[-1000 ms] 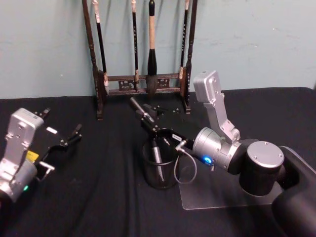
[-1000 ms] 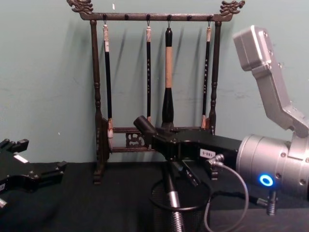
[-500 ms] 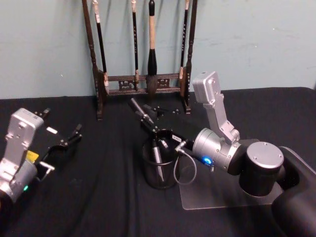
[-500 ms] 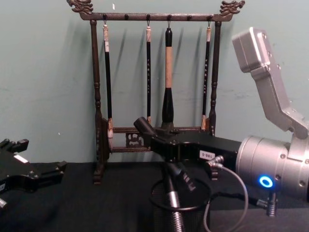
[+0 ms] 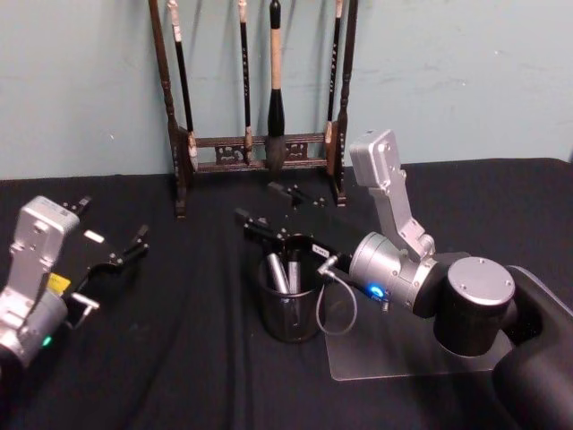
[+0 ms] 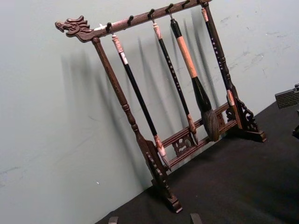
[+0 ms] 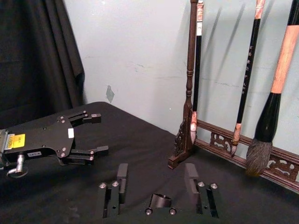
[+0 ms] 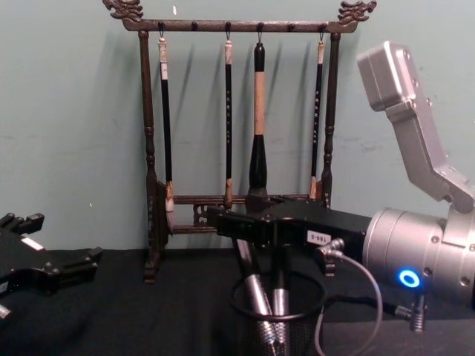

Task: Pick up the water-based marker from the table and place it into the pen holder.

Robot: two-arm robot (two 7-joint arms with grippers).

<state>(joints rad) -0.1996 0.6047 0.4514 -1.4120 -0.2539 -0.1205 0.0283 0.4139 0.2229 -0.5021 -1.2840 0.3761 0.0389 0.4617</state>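
R gripper (image 5: 269, 208) open above pen holder (image 5: 288, 313); markers (image 8: 266, 293) inside.

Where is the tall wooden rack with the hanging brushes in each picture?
Head view: the tall dark wooden brush rack stands at the top middle.
Left wrist view: the rack shows large, tilted across most of the picture.
Right wrist view: one rack post shows close up, with hanging brushes.
Chest view: the rack stands in the centre at full height.
Shared landmark: the thick tan-handled brush hanging on it.
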